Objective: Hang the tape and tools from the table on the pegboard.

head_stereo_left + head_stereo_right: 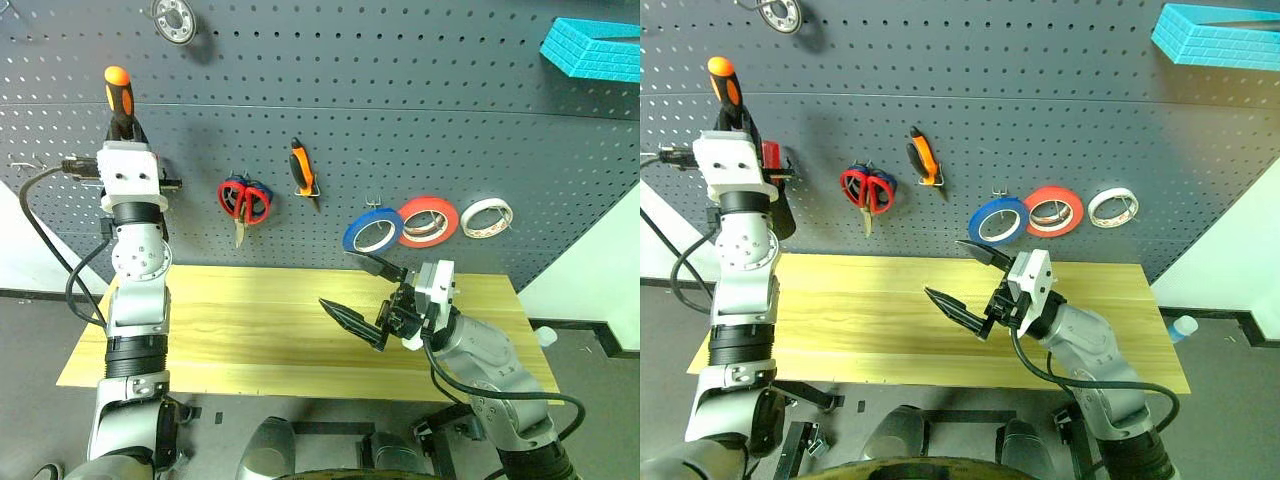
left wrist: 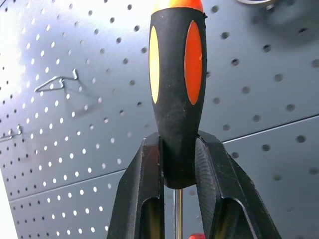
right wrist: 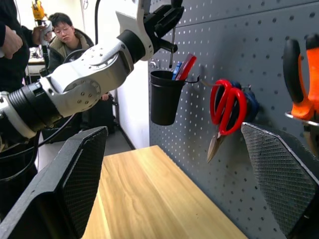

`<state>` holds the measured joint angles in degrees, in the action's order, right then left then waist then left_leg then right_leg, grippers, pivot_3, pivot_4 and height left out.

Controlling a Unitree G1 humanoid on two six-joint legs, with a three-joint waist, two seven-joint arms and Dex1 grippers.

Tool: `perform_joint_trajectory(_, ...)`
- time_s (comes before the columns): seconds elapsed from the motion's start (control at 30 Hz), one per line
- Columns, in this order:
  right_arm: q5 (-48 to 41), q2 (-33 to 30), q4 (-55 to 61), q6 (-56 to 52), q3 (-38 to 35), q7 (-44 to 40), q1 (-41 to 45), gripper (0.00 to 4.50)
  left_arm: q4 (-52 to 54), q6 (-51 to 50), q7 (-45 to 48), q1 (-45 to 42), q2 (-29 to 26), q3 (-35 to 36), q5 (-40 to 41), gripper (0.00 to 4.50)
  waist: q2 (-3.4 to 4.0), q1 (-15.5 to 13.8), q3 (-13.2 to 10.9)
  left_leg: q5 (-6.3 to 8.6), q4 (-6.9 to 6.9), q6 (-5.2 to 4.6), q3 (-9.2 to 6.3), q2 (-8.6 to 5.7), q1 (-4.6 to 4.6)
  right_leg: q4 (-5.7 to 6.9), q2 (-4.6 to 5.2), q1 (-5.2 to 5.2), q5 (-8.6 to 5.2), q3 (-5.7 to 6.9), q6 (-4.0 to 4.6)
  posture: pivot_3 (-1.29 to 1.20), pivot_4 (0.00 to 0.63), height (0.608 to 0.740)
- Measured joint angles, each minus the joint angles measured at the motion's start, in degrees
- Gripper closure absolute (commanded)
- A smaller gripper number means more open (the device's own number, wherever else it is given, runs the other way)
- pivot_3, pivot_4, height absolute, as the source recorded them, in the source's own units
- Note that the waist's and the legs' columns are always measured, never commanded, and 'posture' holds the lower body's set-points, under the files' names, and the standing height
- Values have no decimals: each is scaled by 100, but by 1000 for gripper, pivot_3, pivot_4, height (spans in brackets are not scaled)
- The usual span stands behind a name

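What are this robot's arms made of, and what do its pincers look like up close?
Both arms are built of silver-grey rounded segments with black ribbed bands and white blocks at the wrists. Black cables loop along them. The left pincer and right pincer each have two black, pointed, wedge-shaped fingers with finely textured inner pads.

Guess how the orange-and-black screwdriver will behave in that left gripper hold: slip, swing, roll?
The left gripper pinches only the handle's narrow end, so the screwdriver may pivot or tilt. The handle looks matte and rubbery, so probably not slippery. It looks rigid and likely light; being round, it would probably roll if dropped on the table.
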<state>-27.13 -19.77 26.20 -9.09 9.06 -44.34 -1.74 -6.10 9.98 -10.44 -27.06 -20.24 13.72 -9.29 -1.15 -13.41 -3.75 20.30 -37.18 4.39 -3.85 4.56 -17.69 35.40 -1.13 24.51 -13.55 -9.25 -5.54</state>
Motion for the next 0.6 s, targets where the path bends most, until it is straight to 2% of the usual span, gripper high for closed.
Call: perform_joint_trajectory(0.6,56,-143,-9,-9,-11,28,-54,0,-621,-546,-306,66,125,327,319,4016,-1,5,0,3,1,-6,0,0,10,5,0,-6,0,0,0,358,35,740)
